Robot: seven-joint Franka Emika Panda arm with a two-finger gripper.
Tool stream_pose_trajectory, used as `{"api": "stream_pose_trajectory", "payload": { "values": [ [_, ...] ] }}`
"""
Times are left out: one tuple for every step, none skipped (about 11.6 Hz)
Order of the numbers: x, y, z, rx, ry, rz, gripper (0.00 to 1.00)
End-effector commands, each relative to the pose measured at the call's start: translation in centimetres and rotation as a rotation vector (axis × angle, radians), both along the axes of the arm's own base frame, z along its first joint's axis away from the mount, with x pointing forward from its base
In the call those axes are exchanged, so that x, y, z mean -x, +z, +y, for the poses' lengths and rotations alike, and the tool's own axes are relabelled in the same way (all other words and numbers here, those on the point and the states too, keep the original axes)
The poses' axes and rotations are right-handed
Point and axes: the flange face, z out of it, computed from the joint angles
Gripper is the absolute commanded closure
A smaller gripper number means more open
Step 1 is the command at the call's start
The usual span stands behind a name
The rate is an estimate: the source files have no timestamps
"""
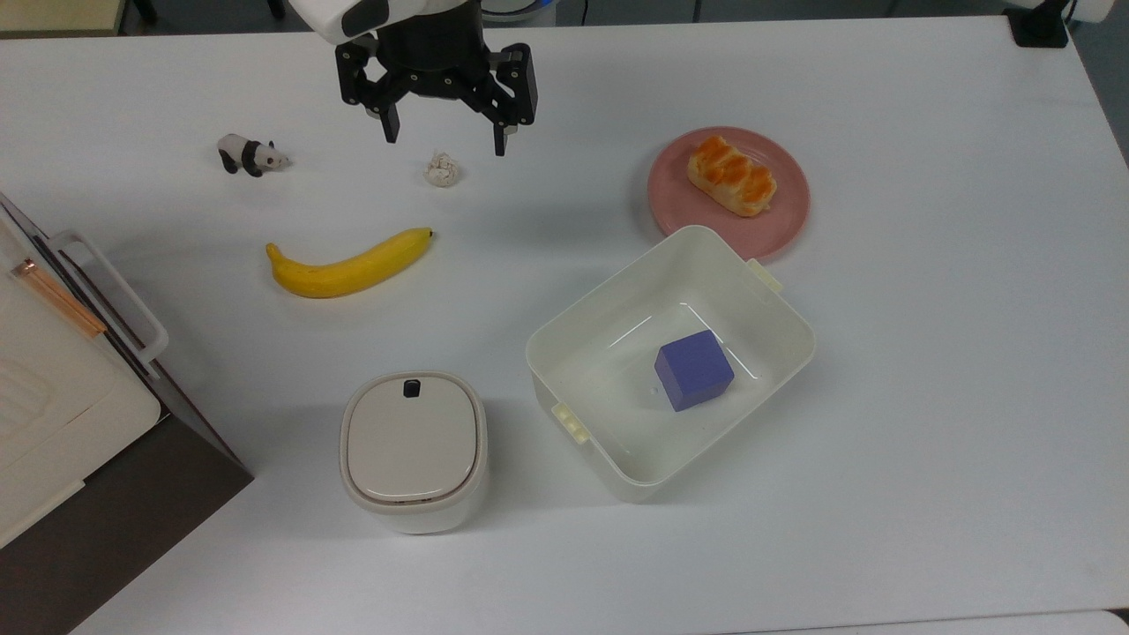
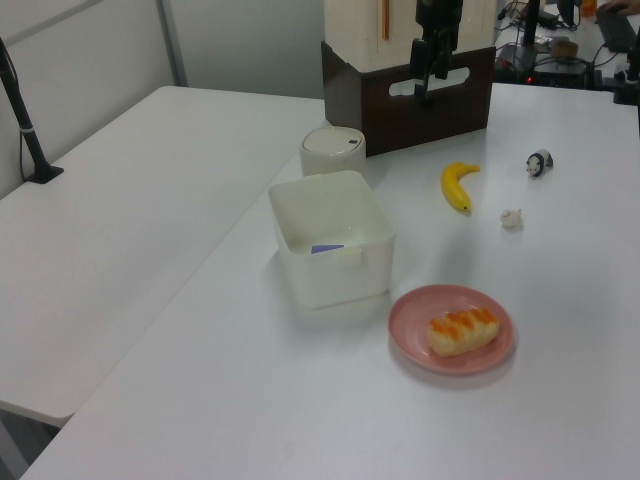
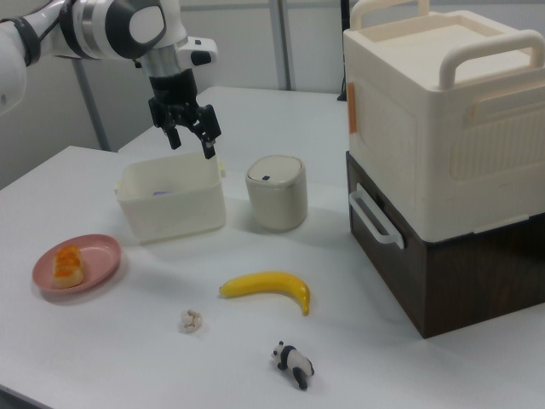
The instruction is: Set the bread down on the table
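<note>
One bun to move, and nothing is in the claw: the gripper (image 1: 445, 139) hangs with its black fingers spread wide and empty, high over the table (image 1: 926, 397) near the wrinkly off-white ball (image 1: 442, 169), well apart from its target. The bread (image 1: 731, 175), a glazed golden-orange braided bun with pale sides, lies slantwise on the round pink plate (image 1: 785, 225), whose raised rim keeps it put. My read is that this is the approach stage, the arm held up to clear the tall white bin (image 1: 776, 353) close to the plate's edge. That bin is smooth thin-walled plastic holding a matte blue cube (image 1: 693, 369). A curved yellow banana (image 1: 349, 265), a small panda figure (image 1: 250, 156) and a lidded rounded canister (image 1: 413, 448) sit on open tabletop.
</note>
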Motion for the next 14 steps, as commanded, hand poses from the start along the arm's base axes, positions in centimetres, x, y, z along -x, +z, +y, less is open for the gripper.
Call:
{"api": "stream_pose_trajectory", "payload": {
  "values": [
    [0.41,1.2,-0.22,0.007,0.013,0.011,0.0],
    [0.41,1.21,-0.22,0.008,0.022,0.011,0.0],
    [0.41,1.21,-0.22,0.008,0.022,0.011,0.0],
    [0.41,1.13,-0.22,0.008,0.026,0.012,0.0],
    [0.44,1.18,-0.17,0.011,0.028,0.014,0.0],
    [0.44,1.18,-0.25,0.011,0.026,0.014,0.0],
    [0.41,1.2,-0.31,0.009,0.026,0.011,0.0],
    [0.41,1.2,-0.29,0.007,0.026,0.011,0.0],
    [0.42,1.19,-0.29,0.007,0.029,0.013,0.0],
    [0.45,1.16,-0.29,0.008,0.046,0.016,0.0],
    [0.45,1.17,-0.15,0.02,0.057,0.016,0.0],
    [0.29,0.92,-0.18,0.023,0.065,0.013,0.0],
    [-0.12,0.53,-0.56,0.019,0.076,0.007,0.0],
    [-0.17,0.57,-0.57,0.02,0.083,0.003,0.0]
  ]
}}
